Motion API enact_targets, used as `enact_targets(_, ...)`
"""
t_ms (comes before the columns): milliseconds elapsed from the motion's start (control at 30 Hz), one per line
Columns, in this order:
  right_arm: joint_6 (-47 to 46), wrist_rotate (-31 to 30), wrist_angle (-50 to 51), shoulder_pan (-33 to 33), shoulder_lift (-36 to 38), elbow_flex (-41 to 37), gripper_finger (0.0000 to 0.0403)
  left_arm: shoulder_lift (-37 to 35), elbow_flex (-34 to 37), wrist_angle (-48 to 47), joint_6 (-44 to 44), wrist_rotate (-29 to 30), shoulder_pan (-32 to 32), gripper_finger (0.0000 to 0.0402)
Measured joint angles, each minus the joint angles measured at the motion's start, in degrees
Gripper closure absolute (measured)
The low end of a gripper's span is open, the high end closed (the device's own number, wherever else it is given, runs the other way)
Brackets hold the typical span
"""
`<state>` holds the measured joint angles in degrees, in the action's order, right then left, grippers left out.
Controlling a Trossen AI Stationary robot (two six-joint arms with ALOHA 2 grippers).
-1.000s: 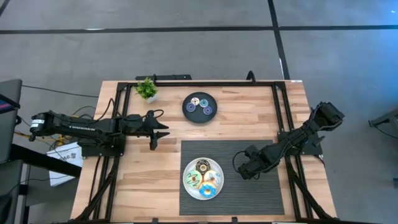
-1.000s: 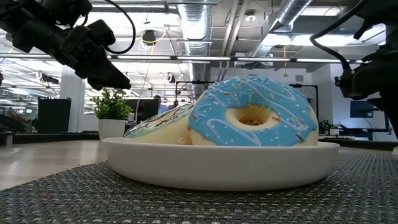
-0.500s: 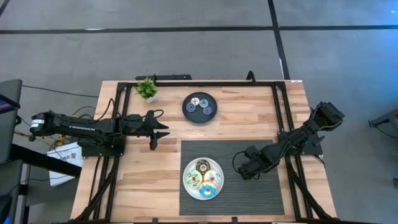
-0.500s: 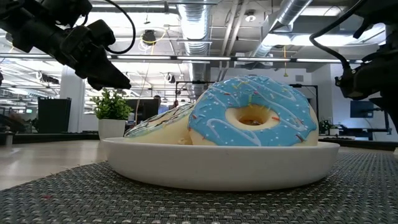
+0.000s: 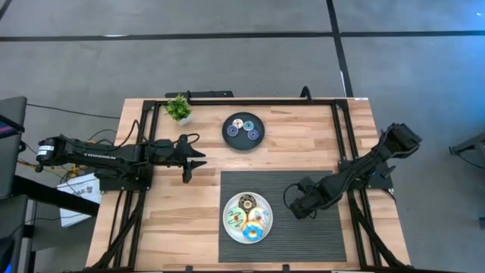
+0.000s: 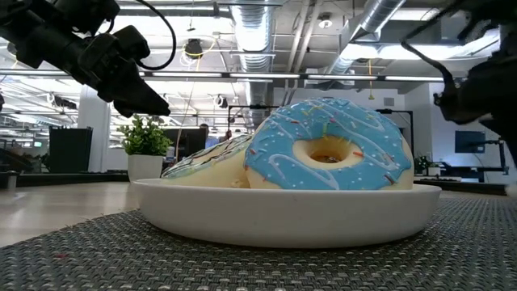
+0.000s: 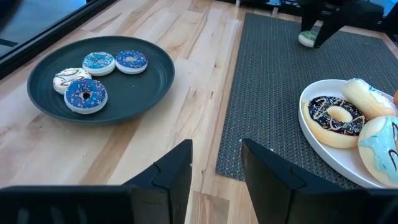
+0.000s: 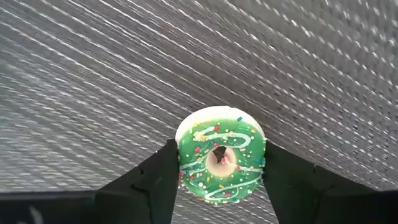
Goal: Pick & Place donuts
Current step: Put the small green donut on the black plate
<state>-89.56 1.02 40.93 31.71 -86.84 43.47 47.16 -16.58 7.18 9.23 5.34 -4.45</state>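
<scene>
My right gripper [image 5: 297,207] is down on the grey mat right of the white plate [image 5: 227,209], shut on a green-iced mini donut [image 8: 219,146]. The plate carries the larger donuts, among them a blue one [image 6: 323,145] and a brown one [image 7: 336,118]. Several mini donuts [image 7: 86,94] lie flat on the black plate [image 5: 228,130] at the table's far side. My left gripper [image 5: 195,161] hovers open above the bare wood left of the mat, touching nothing. My right gripper pinches the green mini donut by its rim [image 8: 181,155] between the two fingers [image 8: 163,177], one on each side, icing facing the wrist camera. It comes from above, pointing down at the mat. Whether the donut is lifted clear of the mat I cannot tell.
A small potted plant [image 5: 179,108] stands at the table's far left corner. A black frame rail runs along the far and side edges. The grey mat [image 5: 318,243] has bare room right of the white plate, and open wood lies between the two plates.
The right arm has shifted slightly in the low view and shows blurred there now. The left arm, the plates and their donuts stay as they were.
</scene>
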Motion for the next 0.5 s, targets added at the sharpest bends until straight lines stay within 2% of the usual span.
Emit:
enact_targets(133,1.2,-3.0,-0.1,-1.6,1.7,1.6,0.0196,0.0,0.0,0.0,0.0,0.0,0.0,0.0271)
enact_targets(267,6.3,-8.1,-0.1,-5.1,2.7,3.9,0.0196,0.0,0.0,0.0,-0.6,0.0,0.0,0.0271)
enact_targets(500,26.5,-14.7,-2.6,-17.1,2.2,10.4,0.0196,0.0,0.0,0.0,-1.5,0.0,0.0,0.0271)
